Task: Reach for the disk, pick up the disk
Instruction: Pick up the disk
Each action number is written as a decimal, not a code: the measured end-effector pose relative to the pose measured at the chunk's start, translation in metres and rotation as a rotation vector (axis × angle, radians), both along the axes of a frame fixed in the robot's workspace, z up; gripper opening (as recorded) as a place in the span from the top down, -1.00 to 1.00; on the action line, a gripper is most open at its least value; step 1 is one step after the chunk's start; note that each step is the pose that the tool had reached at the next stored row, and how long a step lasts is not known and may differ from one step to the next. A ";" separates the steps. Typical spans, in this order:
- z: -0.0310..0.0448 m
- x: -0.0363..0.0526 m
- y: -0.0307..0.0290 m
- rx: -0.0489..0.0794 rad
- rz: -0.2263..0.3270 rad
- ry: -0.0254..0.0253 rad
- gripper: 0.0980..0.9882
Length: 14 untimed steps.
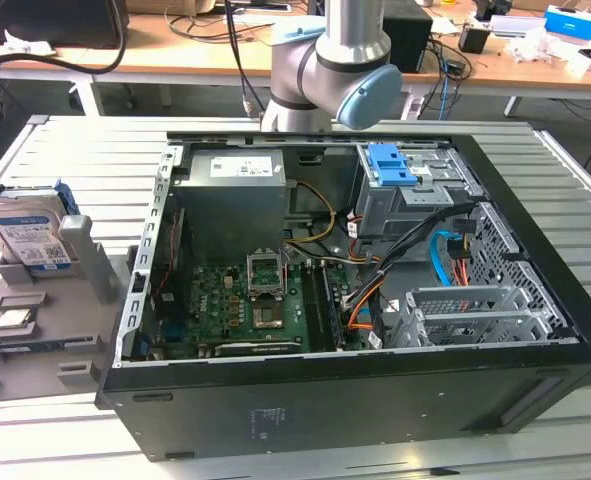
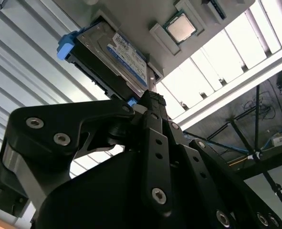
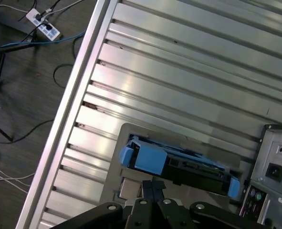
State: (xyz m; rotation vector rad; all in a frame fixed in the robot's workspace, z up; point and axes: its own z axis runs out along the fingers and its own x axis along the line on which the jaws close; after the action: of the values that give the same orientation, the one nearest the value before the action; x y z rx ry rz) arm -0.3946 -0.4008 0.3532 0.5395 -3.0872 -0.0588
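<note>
The disk stands on edge in a grey holder at the exterior view's left, label facing out and blue rail along its upper edge. It sits on the slatted metal worktop, just beside the open PC case. A small square chip lies in a recess of the holder, in front of the disk.

In the second wrist view, the disk rests in the holder with the chip near it. The gripper points at the disk's edge. Its jaws are drawn together and hold nothing. Whether it touches the disk cannot be told.

In the first wrist view, the gripper hangs over the holder. The disk is just past its tip, the chip is beside it, and the case's rear panel is nearby.

The arm rises behind the case. Inside the case, a blue latch sits on the drive cage.
</note>
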 end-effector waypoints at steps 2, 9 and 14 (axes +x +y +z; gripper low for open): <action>0.0000 0.0000 0.0000 0.000 0.027 0.0001 0.98; 0.0000 0.0000 0.0000 0.000 0.078 0.0000 0.98; 0.0000 0.0000 0.0000 0.000 0.153 0.0000 0.98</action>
State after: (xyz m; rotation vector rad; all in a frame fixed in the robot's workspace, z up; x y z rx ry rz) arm -0.3946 -0.4008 0.3532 0.7733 -3.0342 -0.0578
